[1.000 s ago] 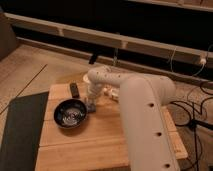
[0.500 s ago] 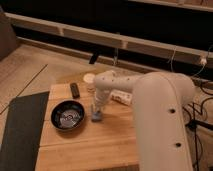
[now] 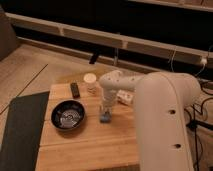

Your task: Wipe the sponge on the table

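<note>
While the white arm [image 3: 165, 115] bends down from the right of the view, its gripper [image 3: 105, 111] points straight down over the middle of the table [image 3: 90, 147], fingers drawn together and pinching the top of the sponge [image 3: 105, 119]. That small blue-grey block sits directly beneath the fingertips, resting on the wood. Just left of the gripper stands a black bowl [image 3: 68, 115], near the sponge but apart from it. Behind the gripper, toward the far edge, is a pale round cup [image 3: 90, 80], with a small black bar [image 3: 75, 90] to its left. Behind and right of the gripper lies a white pack [image 3: 125, 97], partly hidden by the arm. Far left, beyond the bowl, a dark grey mat [image 3: 22, 130] lies beside the table.
</note>
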Motion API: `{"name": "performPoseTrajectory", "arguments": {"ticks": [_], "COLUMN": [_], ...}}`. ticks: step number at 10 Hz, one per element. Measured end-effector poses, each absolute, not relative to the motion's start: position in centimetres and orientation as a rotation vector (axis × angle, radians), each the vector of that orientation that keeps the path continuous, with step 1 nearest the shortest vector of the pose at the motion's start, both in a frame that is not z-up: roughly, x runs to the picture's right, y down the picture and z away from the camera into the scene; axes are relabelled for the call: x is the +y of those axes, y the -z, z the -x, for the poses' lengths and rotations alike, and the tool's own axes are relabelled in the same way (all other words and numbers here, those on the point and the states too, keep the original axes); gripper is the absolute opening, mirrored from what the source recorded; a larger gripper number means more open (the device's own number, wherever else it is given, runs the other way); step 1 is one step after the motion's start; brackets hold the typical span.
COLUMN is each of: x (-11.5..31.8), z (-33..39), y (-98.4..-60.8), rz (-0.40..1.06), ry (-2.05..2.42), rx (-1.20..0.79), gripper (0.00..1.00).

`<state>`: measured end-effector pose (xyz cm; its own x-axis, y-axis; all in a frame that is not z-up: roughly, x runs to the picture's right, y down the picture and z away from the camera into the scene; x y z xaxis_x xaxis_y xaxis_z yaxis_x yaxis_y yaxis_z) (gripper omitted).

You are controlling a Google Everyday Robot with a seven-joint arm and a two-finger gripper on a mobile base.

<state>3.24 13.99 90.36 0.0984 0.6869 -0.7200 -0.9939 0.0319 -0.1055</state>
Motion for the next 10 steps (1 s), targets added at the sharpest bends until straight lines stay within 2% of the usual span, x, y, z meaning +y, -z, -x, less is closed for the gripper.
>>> {"name": "performPoseTrajectory", "arguments": {"ticks": [4,7,10], "x": [11.1,9.1,8.3], "z": [-3.9,-0.3,4.1], "y": [-93.3,-95.6,-95.9], "rz": [0.666,0.689,0.729], "ry": [-1.399,-1.337,-1.293], "rx": [0.527,0.447,0.368], "gripper": [0.0,0.0,0.0]}}
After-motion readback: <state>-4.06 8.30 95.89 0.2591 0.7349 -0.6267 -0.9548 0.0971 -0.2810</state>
